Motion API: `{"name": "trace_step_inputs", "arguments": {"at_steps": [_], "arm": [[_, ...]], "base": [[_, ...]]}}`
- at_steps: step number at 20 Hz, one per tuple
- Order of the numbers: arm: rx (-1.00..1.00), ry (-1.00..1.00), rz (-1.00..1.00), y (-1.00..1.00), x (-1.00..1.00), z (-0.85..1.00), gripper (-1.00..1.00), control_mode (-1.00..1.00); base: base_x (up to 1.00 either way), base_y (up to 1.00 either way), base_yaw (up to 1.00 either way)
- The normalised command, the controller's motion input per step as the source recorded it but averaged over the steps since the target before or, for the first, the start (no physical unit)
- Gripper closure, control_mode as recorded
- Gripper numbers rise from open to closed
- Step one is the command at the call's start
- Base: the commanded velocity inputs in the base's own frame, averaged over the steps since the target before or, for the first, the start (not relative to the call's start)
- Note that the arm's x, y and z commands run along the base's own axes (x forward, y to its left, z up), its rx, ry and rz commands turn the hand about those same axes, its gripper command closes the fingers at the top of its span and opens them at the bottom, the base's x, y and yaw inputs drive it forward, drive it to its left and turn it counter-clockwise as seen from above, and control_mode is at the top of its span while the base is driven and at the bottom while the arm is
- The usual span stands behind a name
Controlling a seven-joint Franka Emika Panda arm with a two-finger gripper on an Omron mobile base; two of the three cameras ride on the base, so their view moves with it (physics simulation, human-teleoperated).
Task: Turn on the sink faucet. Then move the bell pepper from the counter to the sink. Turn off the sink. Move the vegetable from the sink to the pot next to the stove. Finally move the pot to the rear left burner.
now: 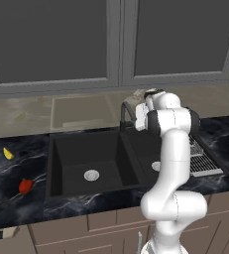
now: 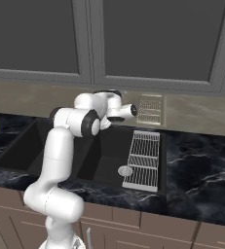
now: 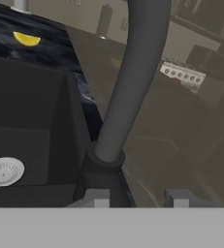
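The sink faucet (image 3: 128,82), a slim dark gooseneck, stood at the back rim of the black double sink (image 1: 61,149), rigid and smooth, best taken low near its base. The gripper (image 3: 137,196) sat right at that base; whether its fingers (image 3: 98,197) pinched anything could not be told. The red bell pepper (image 1: 25,186) lay on the tabletop (image 1: 7,198), light and slick-skinned.

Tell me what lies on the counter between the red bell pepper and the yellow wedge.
Nothing: in the left base view, only bare counter separates the bell pepper and the yellow wedge.
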Motion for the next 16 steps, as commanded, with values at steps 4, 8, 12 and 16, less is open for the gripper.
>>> {"name": "trace_step_inputs", "arguments": {"at_steps": [4,8,12,16], "arm": [[0.02,-0.07,-0.12,-0.4,0.0,-0.09,1.0,-1.0],[0.04,-0.07,-0.18,-0.4,-0.01,-0.07,1.0,-1.0],[0.03,-0.04,-0.19,-0.31,0.0,-0.05,1.0,-1.0],[0.02,0.0,-0.18,-0.27,0.01,-0.04,1.0,-1.0]], "base": [[0.0,0.0,0.0],[0.0,0.0,0.0],[0.0,0.0,0.0],[0.0,0.0,0.0]]}}
